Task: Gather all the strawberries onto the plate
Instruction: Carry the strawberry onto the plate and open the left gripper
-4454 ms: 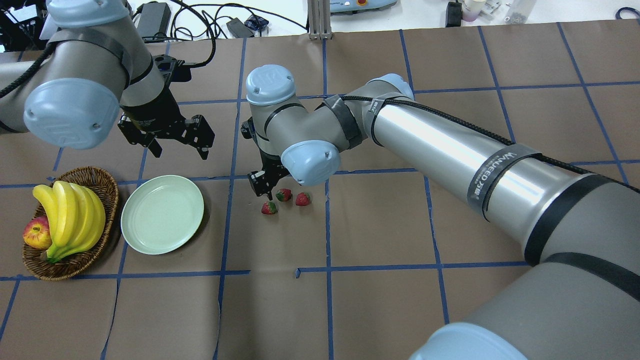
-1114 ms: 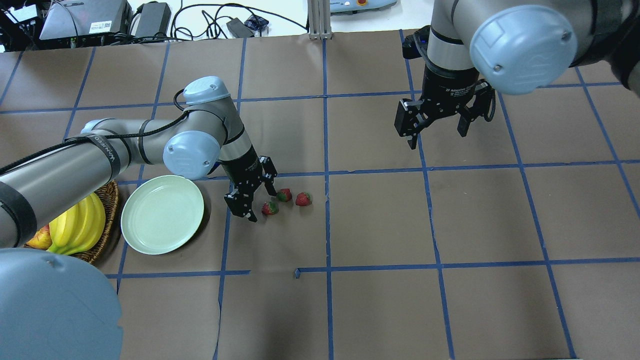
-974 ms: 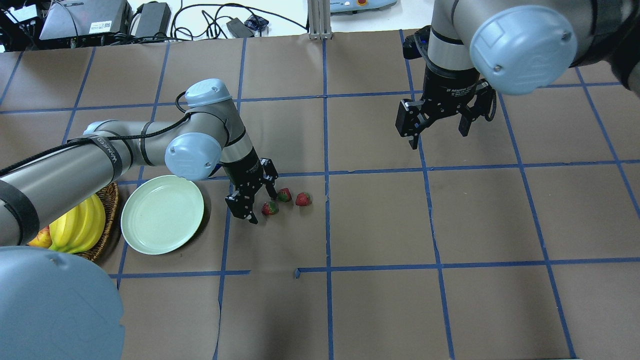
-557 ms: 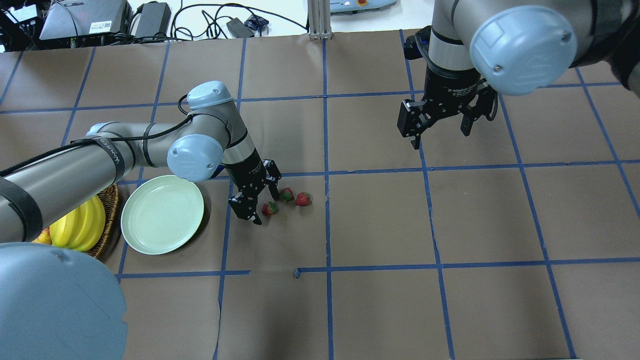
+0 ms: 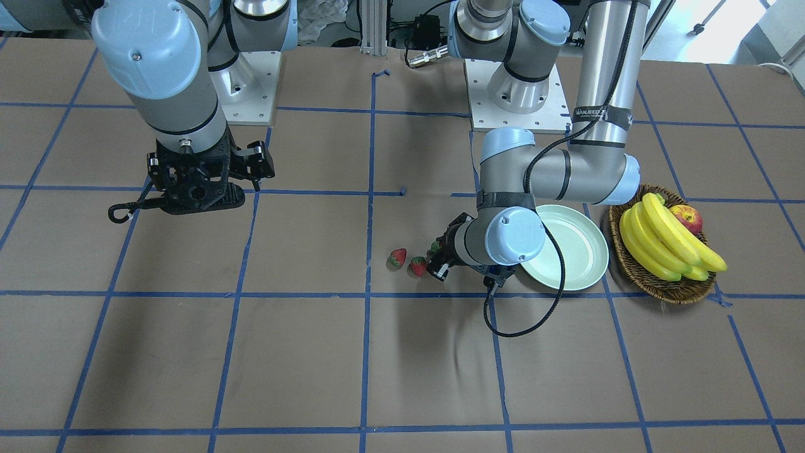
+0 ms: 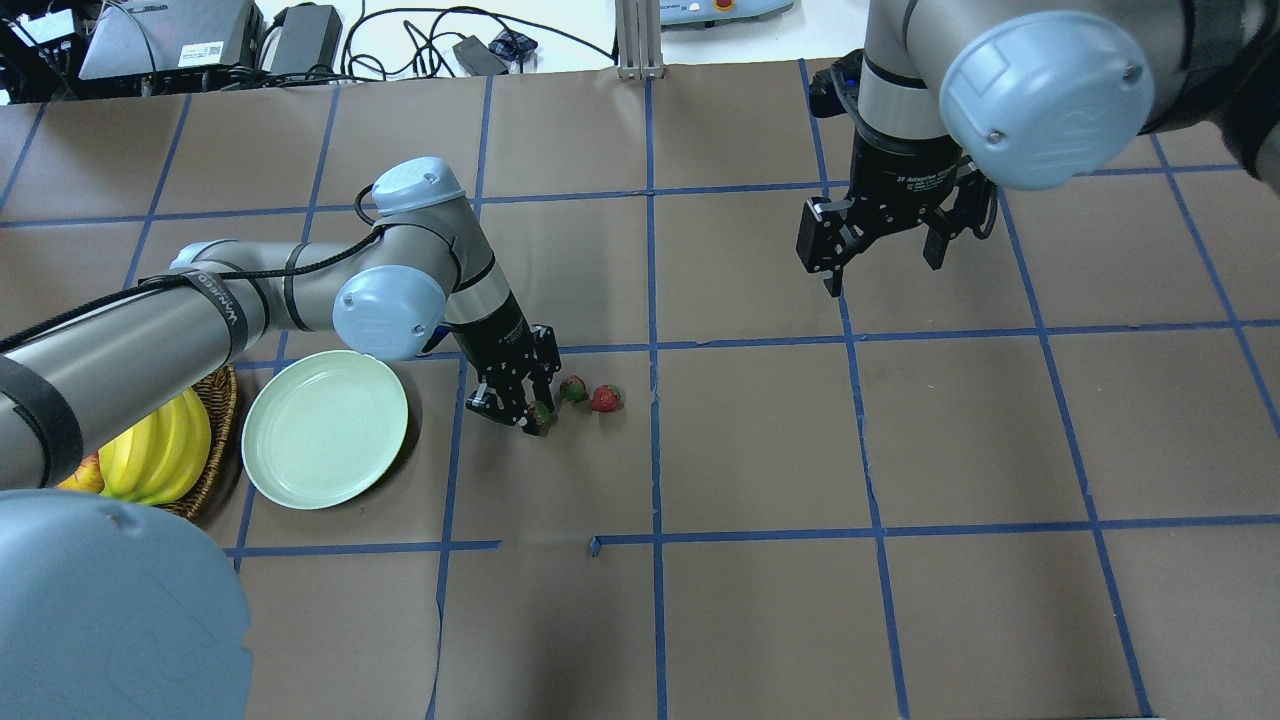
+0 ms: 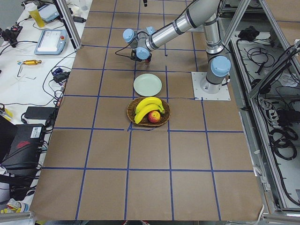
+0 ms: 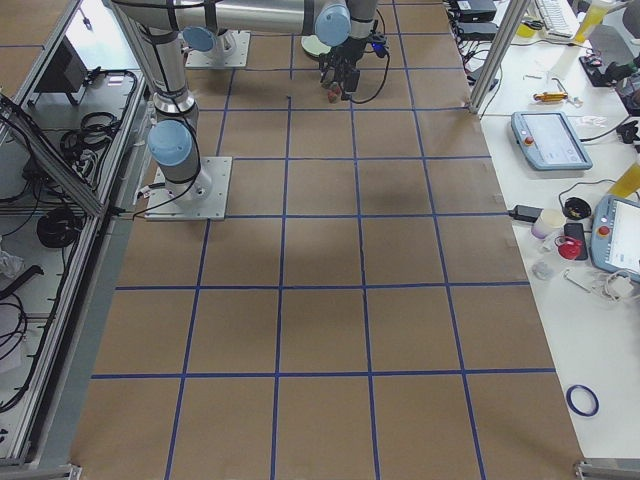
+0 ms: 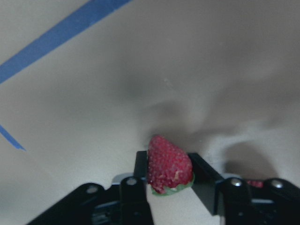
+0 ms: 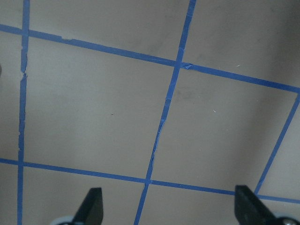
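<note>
My left gripper (image 6: 527, 405) is shut on one small red strawberry (image 9: 168, 164), low at the table surface; the fingers (image 9: 140, 171) press it from both sides. Only a little of this strawberry (image 6: 543, 413) shows in the overhead view. Two more strawberries (image 6: 573, 389) (image 6: 605, 399) lie on the brown paper just to its right, and also show in the front view (image 5: 417, 267) (image 5: 396, 258). The pale green plate (image 6: 325, 430) is empty, to the gripper's left. My right gripper (image 6: 882, 272) is open and empty, raised over the far right of the table.
A wicker basket (image 5: 666, 292) with bananas (image 5: 660, 242) and an apple (image 5: 687, 217) stands beside the plate (image 5: 566, 245), on its side away from the strawberries. The left arm's cable (image 5: 522, 321) hangs low near the plate. Blue tape lines cross the brown paper.
My left gripper, open around the nearest strawberry 0.6 s ago, has shut on it. The right gripper rose and moved off to the right earlier, and is now almost still.
</note>
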Available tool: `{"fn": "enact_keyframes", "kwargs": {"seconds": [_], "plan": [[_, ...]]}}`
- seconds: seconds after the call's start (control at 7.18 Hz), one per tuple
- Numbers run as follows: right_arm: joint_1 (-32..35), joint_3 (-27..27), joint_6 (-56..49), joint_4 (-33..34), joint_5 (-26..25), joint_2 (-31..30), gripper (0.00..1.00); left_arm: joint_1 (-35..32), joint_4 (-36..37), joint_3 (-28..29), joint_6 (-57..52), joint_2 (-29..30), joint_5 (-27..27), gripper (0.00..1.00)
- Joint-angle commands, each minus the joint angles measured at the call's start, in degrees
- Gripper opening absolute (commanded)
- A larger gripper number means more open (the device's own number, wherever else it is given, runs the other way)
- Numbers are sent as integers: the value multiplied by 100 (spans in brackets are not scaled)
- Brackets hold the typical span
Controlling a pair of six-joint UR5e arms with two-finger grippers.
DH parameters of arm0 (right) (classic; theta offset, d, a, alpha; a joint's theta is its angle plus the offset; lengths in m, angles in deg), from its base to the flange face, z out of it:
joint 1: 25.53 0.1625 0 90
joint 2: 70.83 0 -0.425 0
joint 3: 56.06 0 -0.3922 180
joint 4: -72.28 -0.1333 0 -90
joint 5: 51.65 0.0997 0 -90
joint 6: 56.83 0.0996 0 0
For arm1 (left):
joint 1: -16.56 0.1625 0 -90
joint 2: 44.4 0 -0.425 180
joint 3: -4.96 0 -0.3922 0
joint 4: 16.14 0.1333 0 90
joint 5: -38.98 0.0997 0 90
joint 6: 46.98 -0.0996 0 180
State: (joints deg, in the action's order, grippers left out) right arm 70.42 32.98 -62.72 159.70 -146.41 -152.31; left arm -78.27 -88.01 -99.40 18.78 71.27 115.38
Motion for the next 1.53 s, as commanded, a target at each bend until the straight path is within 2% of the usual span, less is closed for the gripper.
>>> {"fn": "enact_keyframes", "kwargs": {"seconds": [0.0, 0.28, 0.56, 0.7, 0.97, 1.11, 1.25, 1.39], "plan": [[-6, -1, 0, -23, -7, -8, 100, -27, -108, 100, -158, -307, 460, 0], [3, 8, 0, -32, -7, -8, 100, 104, -440, 170, -1417, -527, 1023, 0], [-6, 8, 0, -23, 2, -8, 100, 392, -670, 171, -3377, -563, 2042, 0], [2, 8, 0, -14, 2, -8, 100, 699, -679, 136, -3977, -563, 2089, 0], [3, 8, 0, -14, 2, 0, 100, 1245, -679, 92, -5646, -528, 2658, 0], [-6, 8, 9, -23, 2, 0, 100, 1386, -671, 22, -5922, -458, 2661, 0], [2, 8, 9, -23, 2, -8, 100, 1440, -575, -4, -5908, -414, 2609, 92], [-6, 8, 9, -23, 2, -8, 100, 1441, -574, -5, -5951, -414, 2608, 100]]}}
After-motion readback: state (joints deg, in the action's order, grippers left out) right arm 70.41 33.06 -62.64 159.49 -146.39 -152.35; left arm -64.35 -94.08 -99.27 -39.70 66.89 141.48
